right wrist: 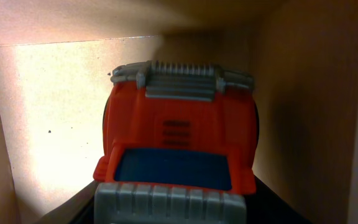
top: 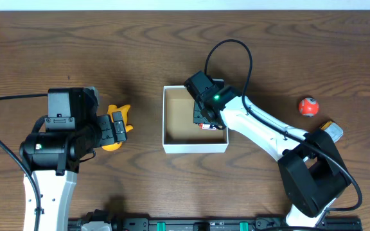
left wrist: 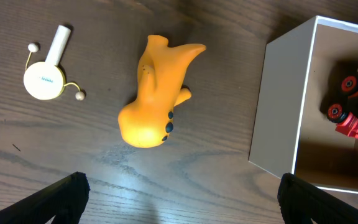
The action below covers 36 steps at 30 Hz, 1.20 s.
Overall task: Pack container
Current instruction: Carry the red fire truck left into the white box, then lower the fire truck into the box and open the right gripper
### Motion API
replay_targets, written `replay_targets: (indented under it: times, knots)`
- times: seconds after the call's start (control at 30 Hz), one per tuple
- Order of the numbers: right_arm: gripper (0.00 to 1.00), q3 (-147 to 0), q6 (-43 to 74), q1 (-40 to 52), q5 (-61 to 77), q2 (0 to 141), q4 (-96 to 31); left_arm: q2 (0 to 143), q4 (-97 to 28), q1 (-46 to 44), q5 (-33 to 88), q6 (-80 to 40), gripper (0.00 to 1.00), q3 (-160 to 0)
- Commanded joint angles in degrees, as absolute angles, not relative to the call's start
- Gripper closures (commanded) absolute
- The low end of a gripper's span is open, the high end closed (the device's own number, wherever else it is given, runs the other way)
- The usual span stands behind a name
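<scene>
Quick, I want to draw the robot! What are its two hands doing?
Left gripper: open, empty, near the yellow toy.
Right gripper: around the red truck in the box; grip cannot be told.

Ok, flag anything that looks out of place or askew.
Nothing damaged or spilled. The yellow toy lies on its side outside the container, and the red ball sits far to its right; both unpacked.
</scene>
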<state>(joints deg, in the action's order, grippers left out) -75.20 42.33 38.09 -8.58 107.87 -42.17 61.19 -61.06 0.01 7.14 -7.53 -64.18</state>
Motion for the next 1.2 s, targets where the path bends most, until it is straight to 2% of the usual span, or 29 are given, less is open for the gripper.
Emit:
replay_targets:
  times: [0.0, 0.1, 0.2, 0.33, 0.8, 1.17]
  knots:
    - [0.48, -76.0, 41.5, 37.7, -9.2, 108.3, -42.0, 61.1, -61.1, 0.4, 7.1, -7.8, 0.02, -65.0]
    - [0.45, -76.0, 41.5, 37.7, -9.2, 108.3, -42.0, 61.1, -61.1, 0.4, 7.1, -7.8, 0.02, -65.0]
    - [0.30, -76.0, 41.5, 37.7, -9.2, 108.3, -42.0, 61.1, -61.1, 0.4, 7.1, -7.8, 0.02, -65.0]
    - [0.20, -76.0, 41.5, 37.7, -9.2, 108.3, -42.0, 61.1, -61.1, 0.4, 7.1, -7.8, 0.02, -65.0]
    - [0.21, -77.3, 39.8, 37.7, -10.5, 106.7, -41.6, 61.1, -61.1, 0.4, 7.1, -7.8, 0.02, -65.0]
    - [0.24, -82.4, 33.1, 38.2, -14.6, 100.2, -45.4, 61.1, -61.1, 0.4, 7.1, -7.8, 0.02, -65.0]
